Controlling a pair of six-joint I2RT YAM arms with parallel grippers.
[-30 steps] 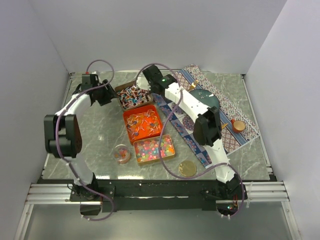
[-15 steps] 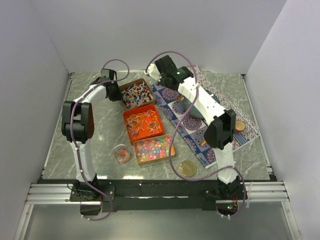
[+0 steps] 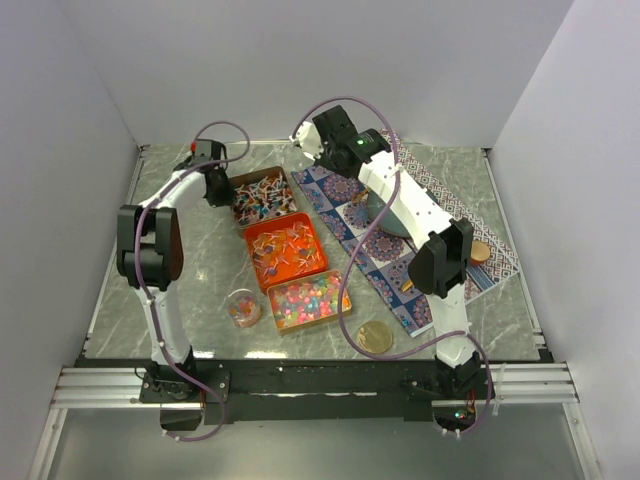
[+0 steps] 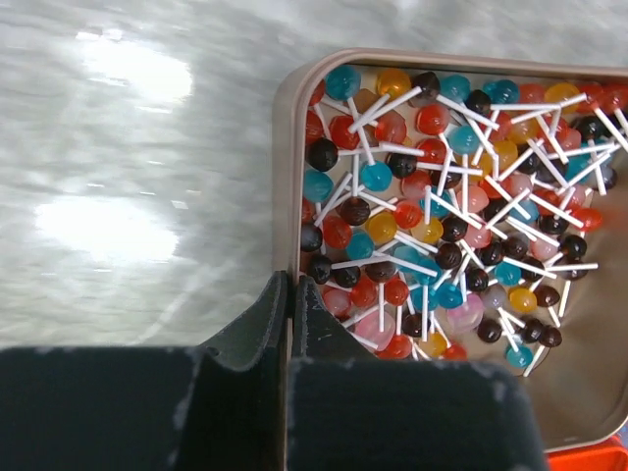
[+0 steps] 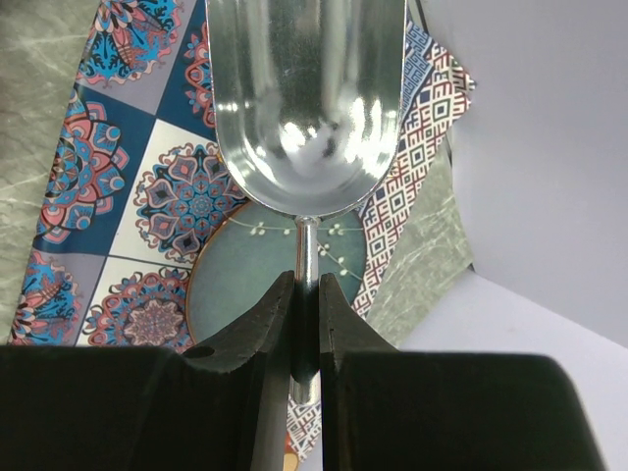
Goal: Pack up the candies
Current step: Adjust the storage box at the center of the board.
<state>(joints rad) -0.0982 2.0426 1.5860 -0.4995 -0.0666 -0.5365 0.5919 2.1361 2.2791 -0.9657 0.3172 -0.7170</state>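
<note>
Candies [image 3: 285, 248] are sitting mid-frame, lower left of my right gripper [image 3: 308, 142], just beside my left gripper [image 3: 213, 185]. Left wrist: I'm pinching the left rim of the beige rectangular metal tin [image 4: 287, 167], its sweets lying rightward. Right wrist: closed fingers are clamping the shiny silver metal scoop [image 5: 306, 98], empty, pointing up-frame.

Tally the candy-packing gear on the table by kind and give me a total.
3 rectangular tins: lollipop tin, orange tin, bead tin
1 small clear round cup
1 round gold lid
1 metal scoop
Total: 6
</note>
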